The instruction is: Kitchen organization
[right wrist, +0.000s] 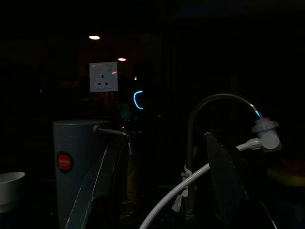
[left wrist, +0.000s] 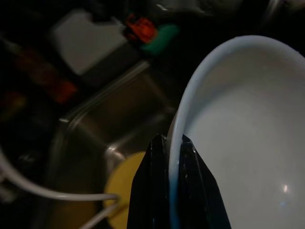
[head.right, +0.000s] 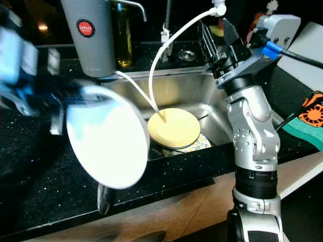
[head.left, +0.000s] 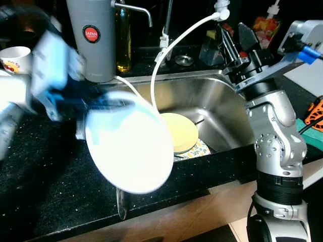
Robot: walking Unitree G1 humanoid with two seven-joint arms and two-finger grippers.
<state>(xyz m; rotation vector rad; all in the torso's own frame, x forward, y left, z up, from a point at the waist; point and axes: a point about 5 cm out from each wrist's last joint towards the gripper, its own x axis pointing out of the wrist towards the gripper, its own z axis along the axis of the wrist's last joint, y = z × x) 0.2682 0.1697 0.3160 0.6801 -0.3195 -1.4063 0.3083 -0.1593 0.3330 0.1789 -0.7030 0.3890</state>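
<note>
1. On the left, the left claw (left wrist: 174,191) pinches the rim of a white bowl (head.left: 132,151); its two black fingers (left wrist: 152,191) sit one on each face. The arm there is blurred.
2. The bowl is held on a tilt above the black speckled surface (head.left: 45,191), its upper edge toward the grey dispenser and its lower edge over the surface's front lip. Its right edge overhangs the sink (head.left: 222,101).
3. Behind it stands a grey water dispenser (head.left: 92,38) with a red round label reading "JAPAN"; the smaller print is unreadable. A white cup (head.left: 15,56) sits at far left.
4. Low in the steel sink lies a yellow plate (head.left: 180,132) on a patterned one. A white hose (head.left: 176,45) curves down to it.
5. At the sink's far right corner, the right claw (head.left: 236,39) is raised, fingers spread wide and holding nothing. The basin between the white bowl and this arm is otherwise open.
</note>
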